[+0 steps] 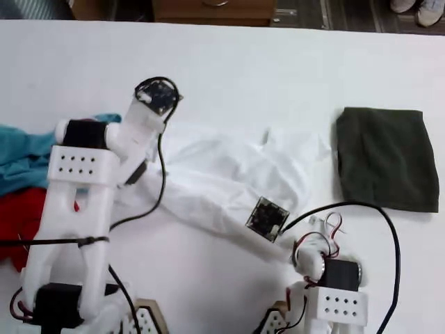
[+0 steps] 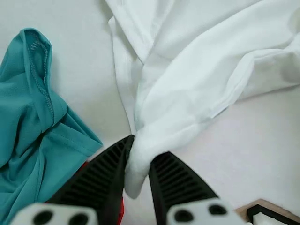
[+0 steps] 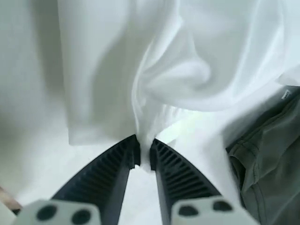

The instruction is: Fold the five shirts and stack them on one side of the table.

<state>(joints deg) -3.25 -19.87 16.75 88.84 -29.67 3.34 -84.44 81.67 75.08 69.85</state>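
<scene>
Just beside the folded dark green shirt (image 1: pixel 382 156), the white shirt (image 1: pixel 222 177) lies crumpled; we find the left gripper (image 2: pixel 138 171) and right gripper (image 3: pixel 144 157) each pinching its fabric, the right nearer the green one. We judge spreading is in hand: next, both must draw the cloth flat.

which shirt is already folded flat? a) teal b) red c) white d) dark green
d: the dark green shirt lies as a flat, neat rectangle, while the white shirt is rumpled and pinched by the left gripper and the right gripper, and the teal shirt and red shirt lie bunched together.
</scene>
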